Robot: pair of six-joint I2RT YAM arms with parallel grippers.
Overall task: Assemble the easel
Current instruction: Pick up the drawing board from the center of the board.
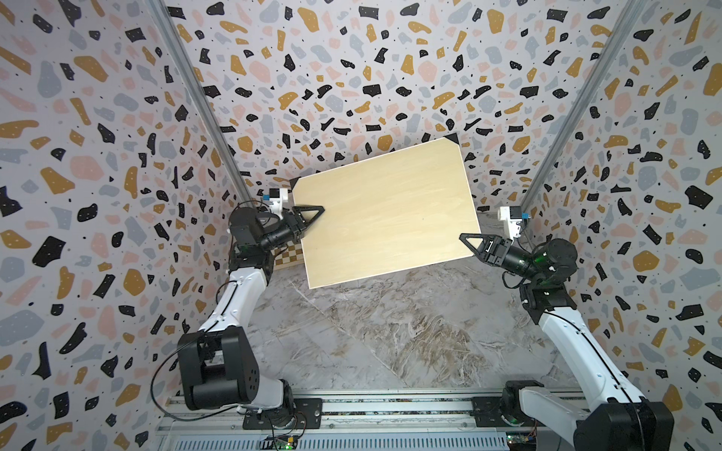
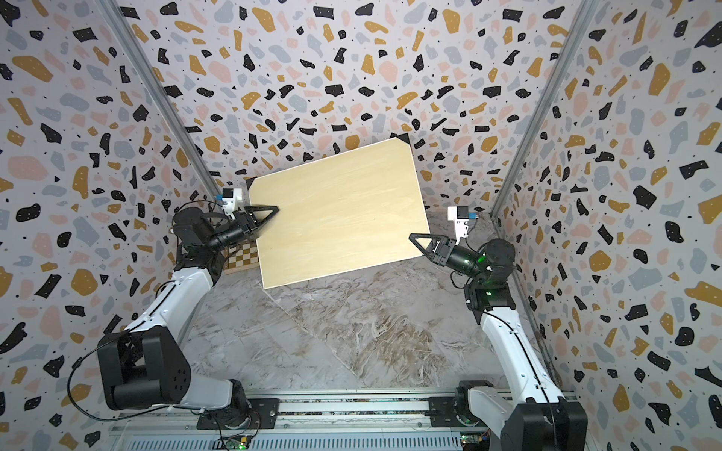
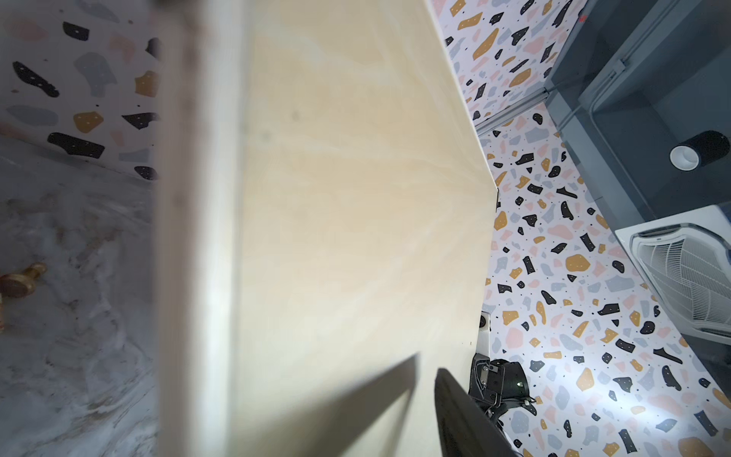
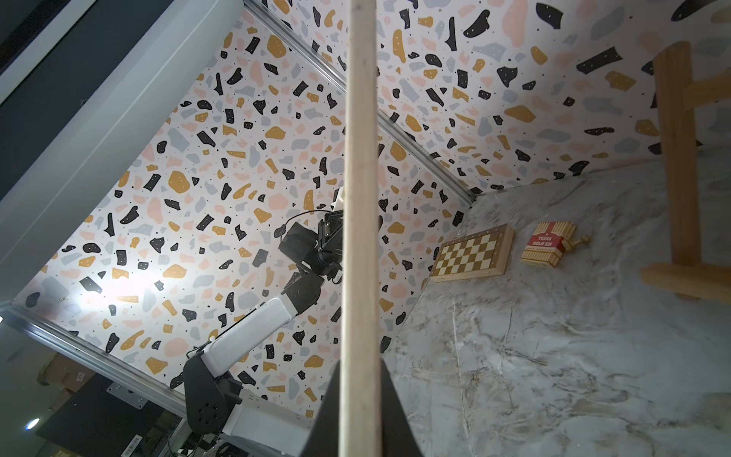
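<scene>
Look for the easel (image 4: 677, 158) on the marble table (image 1: 390, 332), under the raised pale board (image 1: 386, 214) (hidden in both top views). Hold with the right gripper (image 1: 467, 239), pinched on the board's edge. Cannot tell whether the left gripper (image 1: 318, 211), astride the opposite edge, grips. Level before lowering. Mind the back wall, chessboard (image 4: 472, 255) and card box (image 4: 544, 245); use the open near table.

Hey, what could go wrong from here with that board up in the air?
The right gripper pinches only a thin edge of the board, and the hold of the left gripper is unclear; the board may slip or twist. The board hides the easel from both top views, so lowering it could knock the easel over.
</scene>
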